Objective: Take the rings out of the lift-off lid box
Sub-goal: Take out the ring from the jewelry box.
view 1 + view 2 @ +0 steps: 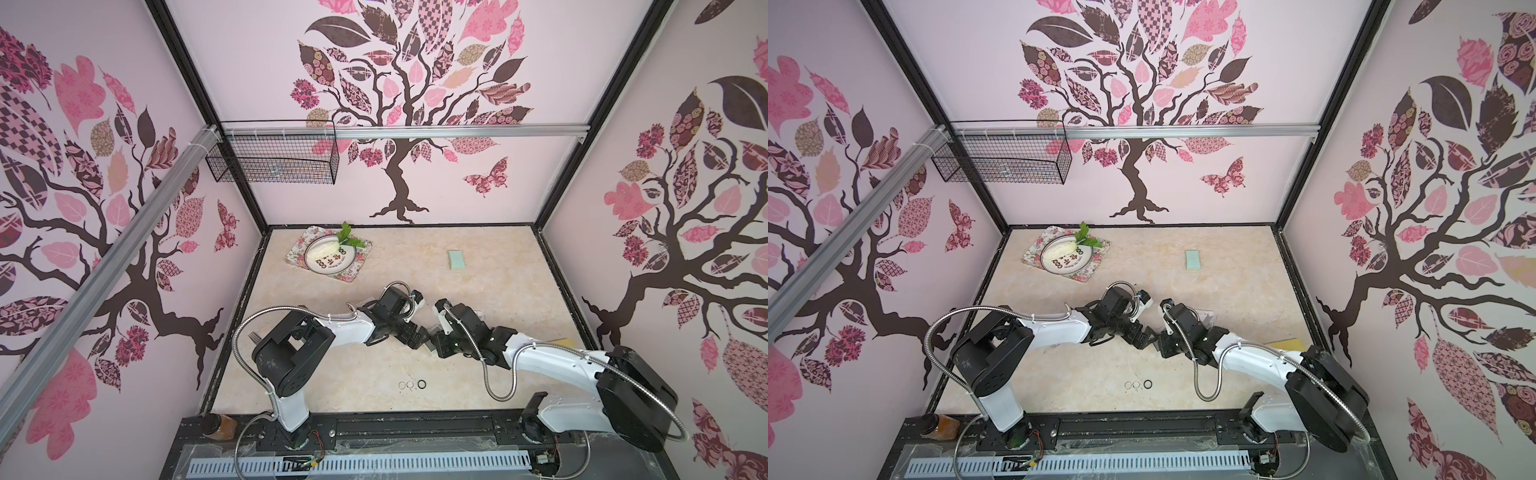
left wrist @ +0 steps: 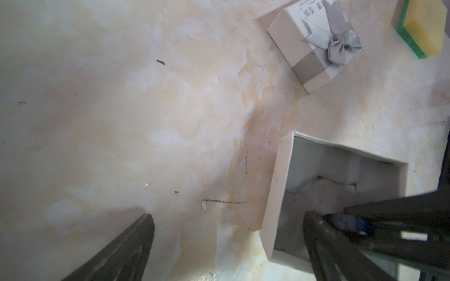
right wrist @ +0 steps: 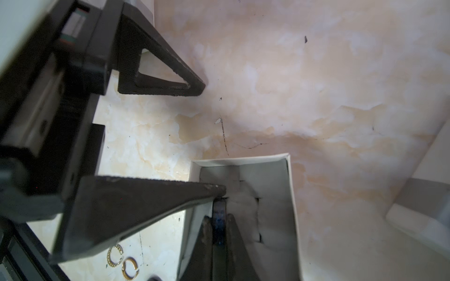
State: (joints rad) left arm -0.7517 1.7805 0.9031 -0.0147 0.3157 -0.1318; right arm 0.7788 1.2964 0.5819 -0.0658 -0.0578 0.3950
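**Once pinched, draw the dark ring straight up**

Since the right gripper (image 3: 218, 220) has its jaws closed onto a thick dark ring (image 3: 220, 205) that stands on edge in the padding, the step in hand looks like the pull-out. Its slim fingers reach down inside the small white open-topped cardboard box (image 3: 243, 159), close to the wall nearest the left arm. The soft grey slotted cushion (image 3: 246, 202) is just beside them. A clean lift would go slowly and straight up along the slot, so the ring does not snag the cushion and drag the light box with it. Any tilt risks the hoop twisting out of so narrow a pinch.

The left gripper (image 2: 229, 215) is spread wide and holds nothing. One finger reaches over the box's near wall, the other out over the bare beige marble-patterned tabletop (image 2: 121, 109). It is well placed to steady the box, but should press only lightly so the card wall does not buckle.

Three rings (image 1: 410, 385) already lie in a row on the tabletop near the robot's base: two thin pale ones and a black one. The padding is too shadowed to say whether more wait inside. The white lid with grey ribbon bow (image 2: 316, 48) sits apart, near a yellow-and-green sponge (image 2: 421, 29).
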